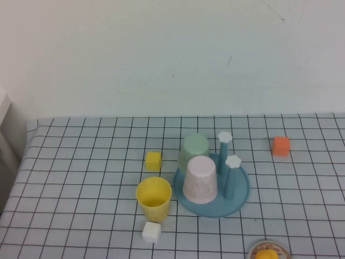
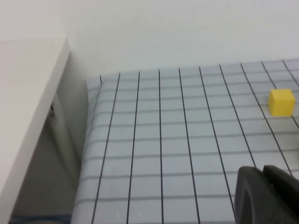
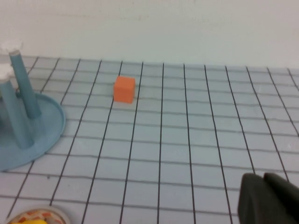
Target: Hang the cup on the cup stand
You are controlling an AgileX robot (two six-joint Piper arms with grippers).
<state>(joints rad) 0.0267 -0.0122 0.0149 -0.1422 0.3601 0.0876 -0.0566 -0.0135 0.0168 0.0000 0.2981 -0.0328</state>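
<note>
Gridded cloth (image 1: pixel 81 178) is covering the table under a plain pale wall, and neither of my arms is showing in the high view. My left gripper (image 2: pixel 268 193) is hovering with its dark jaws pressed together on nothing, high over bare cloth, well away from the cup stand (image 1: pixel 240 197) on its left side. My right gripper (image 3: pixel 271 198) is doing the same on the stand's other side, jaws together and empty, hanging above open squares. Both arms are looking parked, pulled back toward my own edge of the table.

Outward from there, the cup (image 1: pixel 154 198) is standing upright, mouth up, just beside the stand's blue base on its left. A pale pink cup (image 1: pixel 200 179) and a pale green cup (image 1: pixel 193 151) are sitting upside down on the stand, while two pegs with white flower knobs (image 1: pixel 233 161) are standing free. A yellow block (image 1: pixel 153 160), a white block (image 1: pixel 151 232) and an orange block (image 1: pixel 281 145) are lying scattered around the stand.

I am judging the job as not begun. My next move is calling for one gripper to spread its jaws, reach the yellow rim, then lift and invert the cup over a free peg.
</note>
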